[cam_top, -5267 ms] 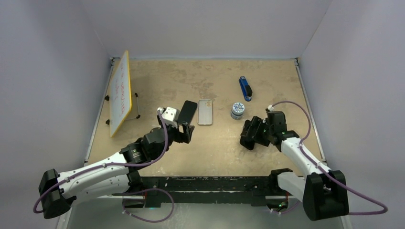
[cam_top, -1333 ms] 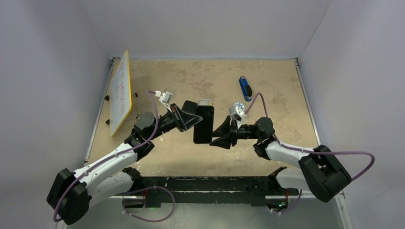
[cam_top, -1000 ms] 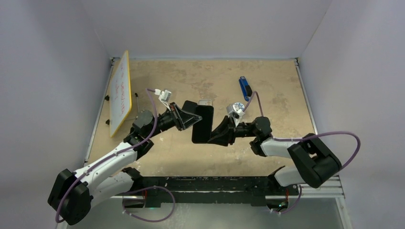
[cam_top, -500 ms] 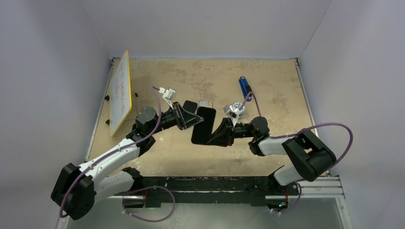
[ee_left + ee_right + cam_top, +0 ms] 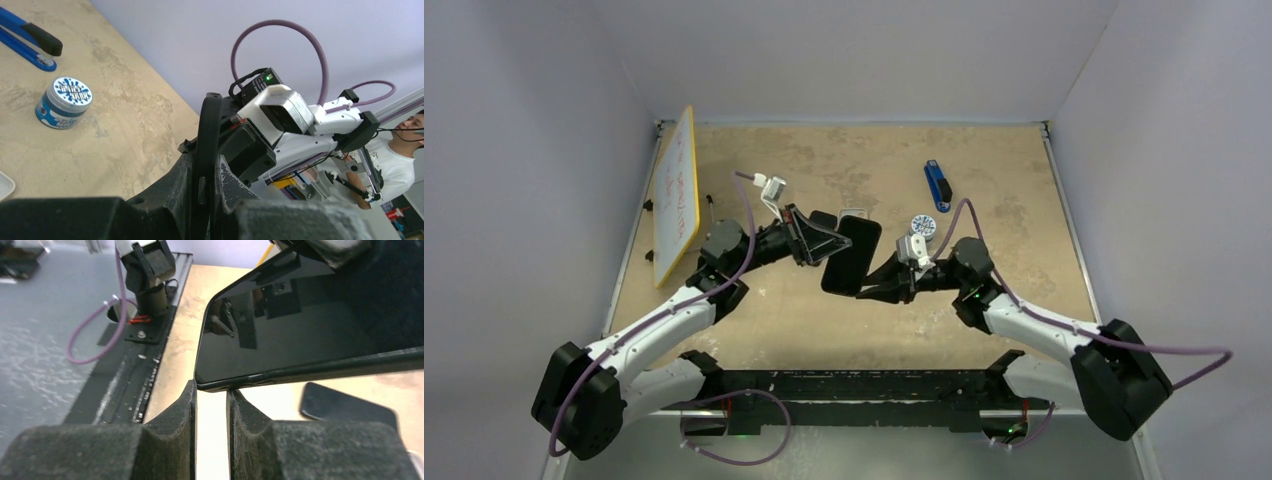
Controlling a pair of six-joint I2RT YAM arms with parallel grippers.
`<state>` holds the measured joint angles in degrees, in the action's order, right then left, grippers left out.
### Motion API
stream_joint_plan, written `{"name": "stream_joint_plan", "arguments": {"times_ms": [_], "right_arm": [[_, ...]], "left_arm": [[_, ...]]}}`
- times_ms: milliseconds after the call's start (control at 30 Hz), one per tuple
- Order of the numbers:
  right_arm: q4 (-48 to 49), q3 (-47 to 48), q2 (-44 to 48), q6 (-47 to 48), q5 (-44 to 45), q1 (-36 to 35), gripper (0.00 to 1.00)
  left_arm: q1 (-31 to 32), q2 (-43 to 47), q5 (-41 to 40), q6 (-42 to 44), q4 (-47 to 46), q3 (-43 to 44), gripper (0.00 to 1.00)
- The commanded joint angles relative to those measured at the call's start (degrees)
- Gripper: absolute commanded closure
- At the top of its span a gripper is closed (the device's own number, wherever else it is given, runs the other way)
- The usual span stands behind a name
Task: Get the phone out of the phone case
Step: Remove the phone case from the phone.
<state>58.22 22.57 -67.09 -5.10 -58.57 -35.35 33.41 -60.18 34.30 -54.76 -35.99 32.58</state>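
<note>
Left jaws clamp the phone [image 5: 852, 255]; right jaws narrow at its edge, grip unclear; whiteboard [image 5: 676, 195] writing illegible.

Whiteboard [image 5: 676, 195] stands tilted at left; blue stapler [image 5: 937, 185] lies beyond the small tin [image 5: 922, 226].

- Top view: soft, even overhead light; the bench [image 5: 844, 160] is uniformly bright, shadows under the arms are faint — all sharp.
- Left wrist view: the left claw [image 5: 204, 167] is a dark, blurred mass; the background is crisp.
- Right wrist view: the glossy phone [image 5: 310, 330] mirrors its surroundings; the bench beyond is overexposed — the right claw [image 5: 211, 390] looks soft.
</note>
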Motion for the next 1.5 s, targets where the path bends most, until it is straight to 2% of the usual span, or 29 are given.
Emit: {"name": "stream_joint_plan", "arguments": {"times_ms": [0, 133, 367, 533, 700, 867, 967, 1300, 1467], "right_arm": [[-16.8, 7.7, 5.2, 28.4, 9.7, -3.1, 0.91], [-13.6, 6.6, 5.6, 27.8, 9.0, -3.2, 0.91], [-14.5, 7.2, 7.3, 29.4, 11.4, -3.7, 0.9], [-13.7, 6.9, 7.5, 24.1, 12.5, -3.7, 0.89], [-12.4, 4.7, 9.0, 17.3, 13.8, -3.7, 0.77], [-10.7, 1.9, 11.4, 8.7, 18.2, -3.7, 0.55], [-9.1, 1.0, 12.0, 2.2, 18.8, -3.7, 0.47], [3.4, -3.4, 11.8, -15.4, 22.8, -4.0, 0.44], [10.1, -7.3, 10.5, -18.8, 27.6, -6.5, 0.43]], "left_arm": [[0.3, 0.6, -0.9, -8.5, -2.2, 0.5, 1.0], [0.3, 0.3, 0.2, -11.3, -5.3, -0.8, 1.0], [0.3, 1.1, -0.6, -11.3, -3.6, -1.4, 1.0], [0.3, 2.7, -1.4, -10.8, -3.7, -2.5, 1.0], [0.3, 4.9, -3.7, -9.9, -3.6, -2.7, 1.0], [0.3, 7.1, -7.4, -9.3, -3.8, -3.1, 1.0], [0.2, 8.0, -9.4, -9.9, -5.6, -4.1, 1.0], [0.3, 10.4, -15.8, -14.5, -13.0, -8.5, 1.0], [0.2, 11.1, -21.1, -16.2, -16.7, -10.5, 1.0]]}}
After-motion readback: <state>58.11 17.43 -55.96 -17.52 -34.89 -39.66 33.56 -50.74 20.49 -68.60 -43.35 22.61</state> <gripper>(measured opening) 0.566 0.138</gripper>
